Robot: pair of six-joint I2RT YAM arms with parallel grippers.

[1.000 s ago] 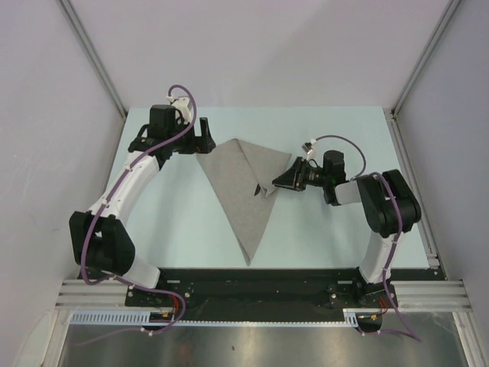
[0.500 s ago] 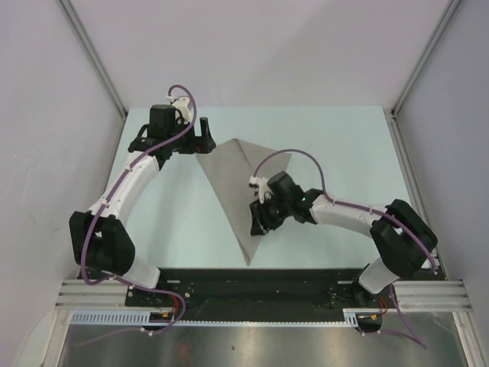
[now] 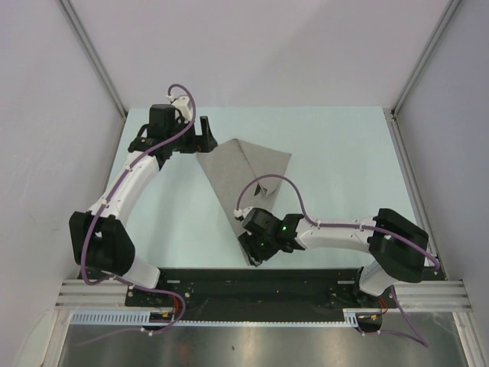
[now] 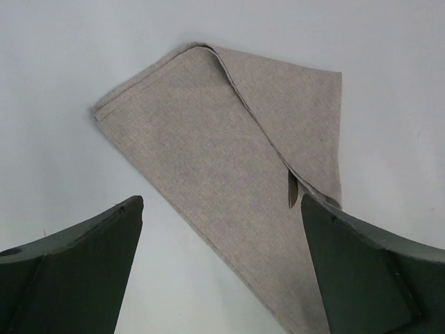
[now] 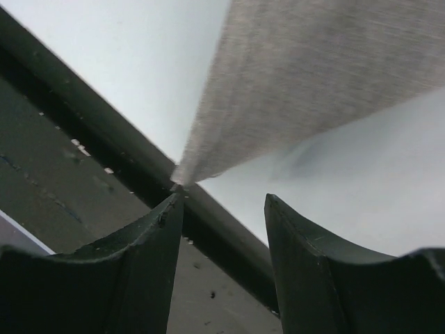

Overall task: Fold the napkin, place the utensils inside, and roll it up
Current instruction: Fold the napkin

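One napkin point(image 3: 241, 180), folded triangular on the tabletop point(image 3: 344, 153), tip toward 6 o'clock; right pincer point(image 5: 222, 202) part-open, empty, at that tip; left pincer point(image 3: 205, 136) wide, empty, at 11 o'clock: best to nip both layers squarely before lifting.

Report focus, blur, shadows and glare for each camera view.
Top external: evenly lit and sharp, no glare on the napkin, only faint shadows on the table. Left wrist: the napkin's weave is crisp, with a thin shadow along its folded edge. Right wrist: the napkin is smeared into blurred streaks, with a soft dark shadow on the table beside it.
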